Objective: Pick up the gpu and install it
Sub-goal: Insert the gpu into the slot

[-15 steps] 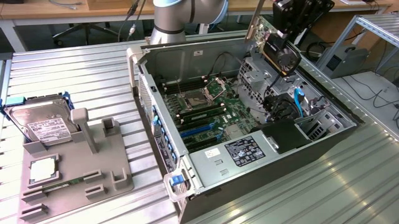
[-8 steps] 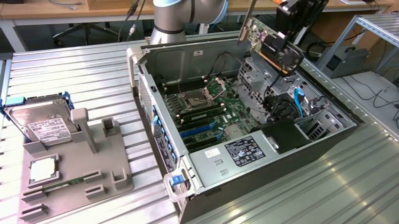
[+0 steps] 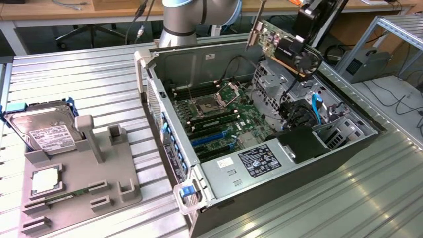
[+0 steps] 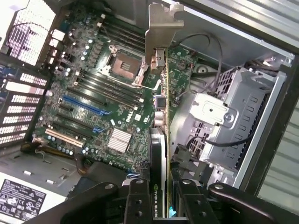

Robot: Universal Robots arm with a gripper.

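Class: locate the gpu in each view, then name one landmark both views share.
Exterior view: the gpu is held tilted by the gripper above the open case's far side, toward the exterior view's right.
Wrist view: the gpu runs edge-on out from the gripper, over the motherboard.
Shared landmark: the CPU socket.

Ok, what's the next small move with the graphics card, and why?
Probably shift the graphics card sideways toward the blue PCIe slot: the gripper holds it aloft beside the drive cage, not over a slot.

"NVIDIA QUADR" runs along the gpu edge; "DELL" on the motherboard
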